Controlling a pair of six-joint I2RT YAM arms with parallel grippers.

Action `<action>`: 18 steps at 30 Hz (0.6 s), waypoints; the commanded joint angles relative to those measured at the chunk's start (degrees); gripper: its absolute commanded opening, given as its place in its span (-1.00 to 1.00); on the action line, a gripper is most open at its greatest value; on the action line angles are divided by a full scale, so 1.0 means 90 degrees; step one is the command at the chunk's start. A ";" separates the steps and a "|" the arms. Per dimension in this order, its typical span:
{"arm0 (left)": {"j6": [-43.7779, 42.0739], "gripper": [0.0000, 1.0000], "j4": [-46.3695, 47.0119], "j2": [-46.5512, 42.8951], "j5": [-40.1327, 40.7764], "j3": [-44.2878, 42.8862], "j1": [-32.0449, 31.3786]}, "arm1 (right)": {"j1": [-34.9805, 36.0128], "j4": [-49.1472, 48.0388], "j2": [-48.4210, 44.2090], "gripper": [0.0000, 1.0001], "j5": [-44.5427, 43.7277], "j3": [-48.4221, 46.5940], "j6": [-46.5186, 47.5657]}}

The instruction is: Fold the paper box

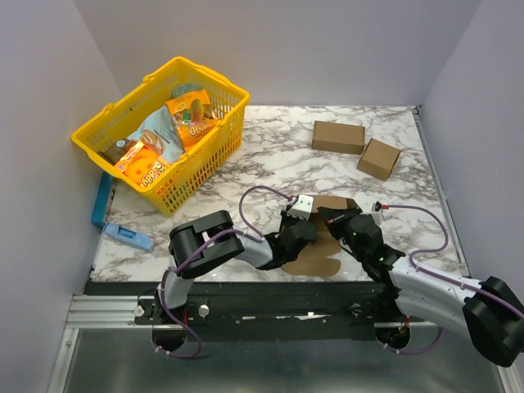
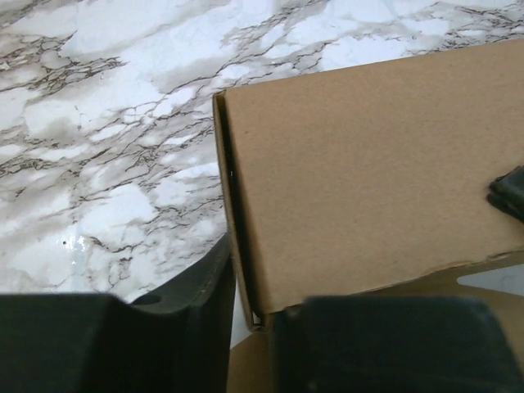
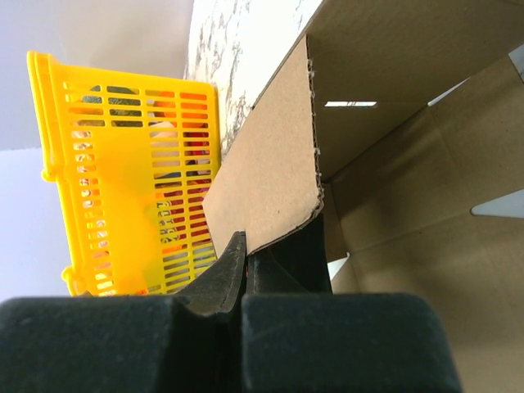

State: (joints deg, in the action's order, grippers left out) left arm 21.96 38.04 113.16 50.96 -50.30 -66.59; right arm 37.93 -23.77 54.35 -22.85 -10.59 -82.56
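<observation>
The paper box [image 1: 315, 260] is a brown cardboard sheet with rounded tabs, lying near the front middle of the marble table, partly raised and largely hidden under both grippers. My left gripper [image 1: 300, 223] comes from the left; in the left wrist view its jaws [image 2: 252, 278] are closed around an upright folded wall of the box [image 2: 368, 180]. My right gripper [image 1: 337, 219] comes from the right; in the right wrist view it [image 3: 246, 250] pinches the lower edge of a raised flap [image 3: 270, 172], with the box's inside to its right.
A yellow basket [image 1: 164, 135] of snack packets stands at the back left and fills the left of the right wrist view [image 3: 123, 180]. Two closed brown cuboids [image 1: 337, 137] [image 1: 378, 158] lie at the back right. A blue object [image 1: 127, 236] lies at the left edge.
</observation>
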 commanded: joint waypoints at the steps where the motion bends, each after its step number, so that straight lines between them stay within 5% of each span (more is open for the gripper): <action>1: -0.0408 -0.53 0.0334 0.0121 0.1535 0.0218 0.0211 | -0.0094 0.1254 0.0065 -0.91 -0.0586 0.0034 0.0228; 7: -0.0622 -0.58 0.0586 0.0102 0.1565 0.0423 0.0211 | -0.0094 0.1352 -0.0052 -0.91 -0.0635 -0.0005 0.0267; 14: -0.0857 -0.92 0.0305 -0.0492 0.0766 0.0667 0.0318 | -0.0084 0.1625 -0.0364 -0.88 -0.0703 -0.0220 0.0678; 18: -0.0896 -1.00 -0.0154 -0.0825 0.0169 0.0765 0.0474 | -0.0094 0.1625 -0.0511 -0.66 -0.0674 -0.0317 0.0921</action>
State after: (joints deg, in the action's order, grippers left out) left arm 15.18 42.48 110.45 49.76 -46.09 -66.22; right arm 38.52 -17.65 50.94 -20.40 -12.93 -80.12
